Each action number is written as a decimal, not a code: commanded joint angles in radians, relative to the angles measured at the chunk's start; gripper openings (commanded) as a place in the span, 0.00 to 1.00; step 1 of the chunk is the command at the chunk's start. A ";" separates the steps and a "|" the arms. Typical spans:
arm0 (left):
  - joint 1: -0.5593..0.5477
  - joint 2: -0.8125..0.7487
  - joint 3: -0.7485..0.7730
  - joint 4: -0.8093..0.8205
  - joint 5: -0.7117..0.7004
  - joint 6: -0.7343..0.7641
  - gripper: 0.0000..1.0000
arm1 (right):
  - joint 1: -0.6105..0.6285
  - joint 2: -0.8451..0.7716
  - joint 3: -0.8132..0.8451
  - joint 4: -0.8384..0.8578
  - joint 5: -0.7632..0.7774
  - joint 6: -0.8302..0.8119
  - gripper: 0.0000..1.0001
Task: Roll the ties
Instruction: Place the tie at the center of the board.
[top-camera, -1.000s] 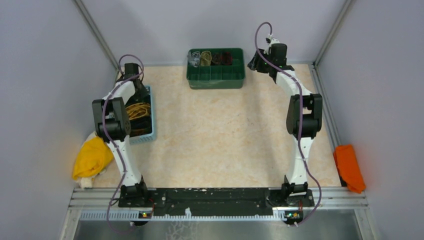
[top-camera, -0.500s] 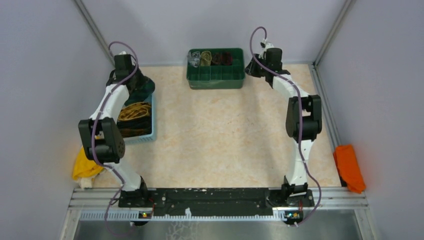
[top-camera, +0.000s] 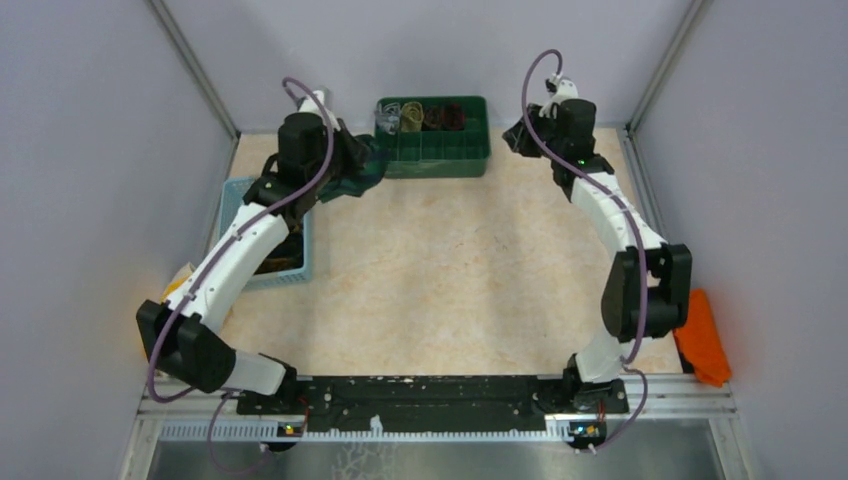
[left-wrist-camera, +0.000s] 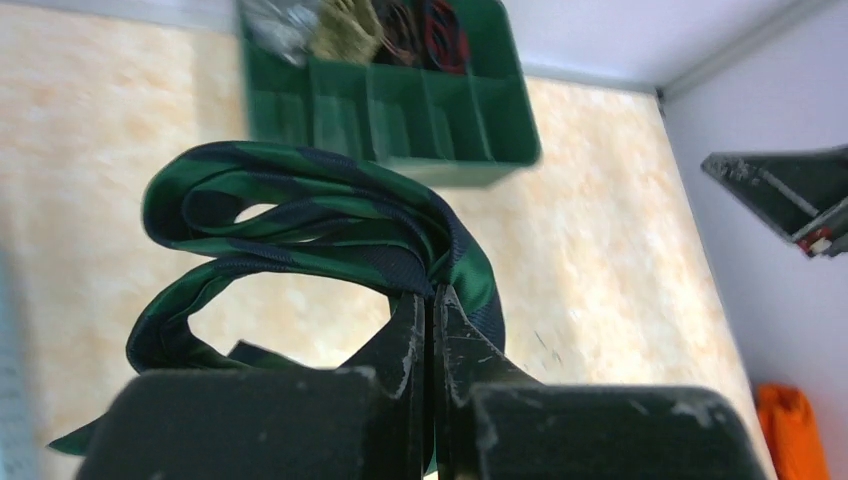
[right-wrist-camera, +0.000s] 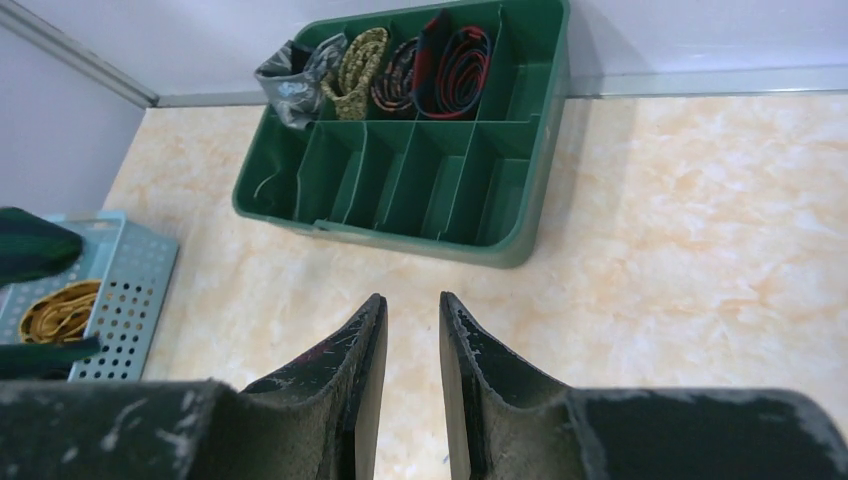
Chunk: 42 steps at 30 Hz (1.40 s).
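My left gripper (left-wrist-camera: 432, 292) is shut on a dark green tie (left-wrist-camera: 330, 215) with dark stripes, which hangs in loops above the table. In the top view this green tie (top-camera: 362, 168) is held by the left gripper (top-camera: 352, 165) just left of the green tray (top-camera: 432, 160). A mustard-yellow tie (right-wrist-camera: 58, 312) lies coiled in the light blue basket (top-camera: 236, 190). Several rolled ties (right-wrist-camera: 420, 68) fill the tray's back compartments. My right gripper (right-wrist-camera: 412, 300) is slightly open and empty, above the table right of the tray (right-wrist-camera: 520, 180).
A broad yellow cloth (top-camera: 150, 320) lies at the left edge, mostly hidden by the left arm. A broad orange cloth (top-camera: 700, 335) lies at the right edge. Grey walls enclose the table on three sides.
My left gripper has lifted the green tie out of the blue basket and swung right toward the green tray. The right gripper has risen a little.
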 joint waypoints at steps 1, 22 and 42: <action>-0.100 -0.020 -0.082 -0.038 -0.066 -0.045 0.00 | 0.007 -0.215 -0.113 0.004 0.054 -0.019 0.26; -0.341 0.243 -0.388 0.189 -0.239 -0.170 0.08 | 0.009 -0.536 -0.323 -0.096 0.064 0.011 0.40; -0.340 -0.299 -0.520 -0.618 -0.553 -0.742 0.00 | 0.021 -0.508 -0.360 -0.010 -0.093 0.066 0.42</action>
